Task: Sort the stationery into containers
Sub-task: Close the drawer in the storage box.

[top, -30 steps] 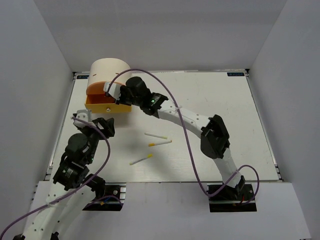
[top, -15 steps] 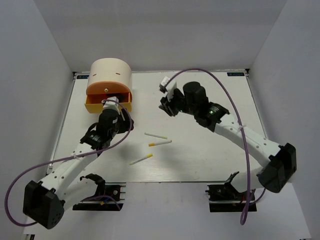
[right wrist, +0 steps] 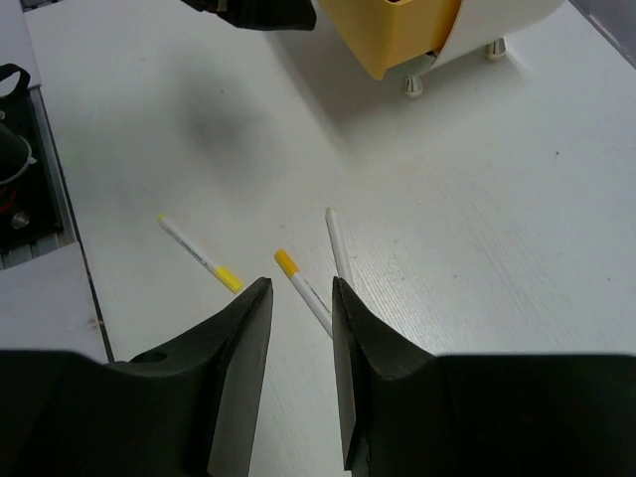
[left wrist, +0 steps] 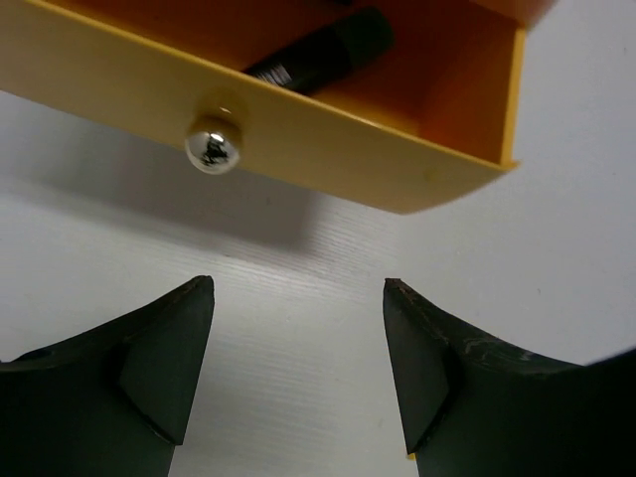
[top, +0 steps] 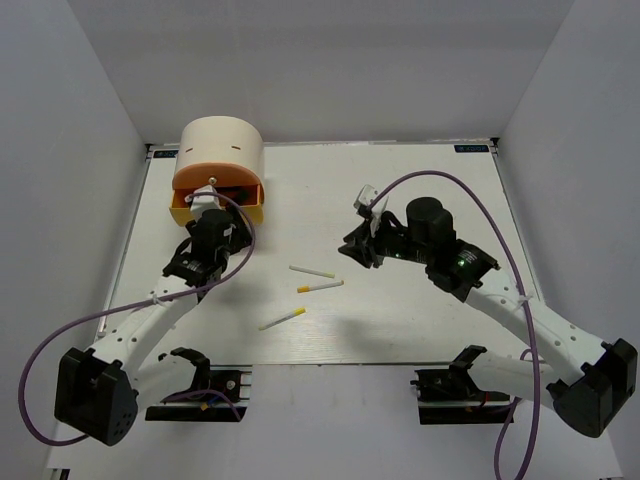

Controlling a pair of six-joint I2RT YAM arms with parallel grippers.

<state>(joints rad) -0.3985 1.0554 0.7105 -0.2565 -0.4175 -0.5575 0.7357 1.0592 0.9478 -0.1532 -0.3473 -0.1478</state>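
Note:
The cream drum organiser (top: 222,148) stands at the far left with its yellow-orange drawer (top: 220,210) pulled out. In the left wrist view the drawer front (left wrist: 328,149) shows a round knob (left wrist: 213,149) and one black highlighter (left wrist: 323,55) inside, its dark green cap in view. My left gripper (top: 213,222) (left wrist: 296,288) is open and empty just in front of the drawer. Three thin white sticks with yellow ends (top: 312,271) (top: 320,286) (top: 281,319) lie mid-table. My right gripper (top: 355,250) (right wrist: 300,288) is narrowly open and empty, above the sticks (right wrist: 303,291) (right wrist: 338,243) (right wrist: 199,253). The eraser is out of view.
The organiser's small feet (right wrist: 412,87) rest on the white table (top: 420,190). The table's raised edges run along the back (top: 320,143) and sides. A dark rail (right wrist: 25,159) lines the table edge in the right wrist view.
My right arm has pulled away from the organiser and come to the right and over the sticks. My left arm has moved down to the open drawer's front.

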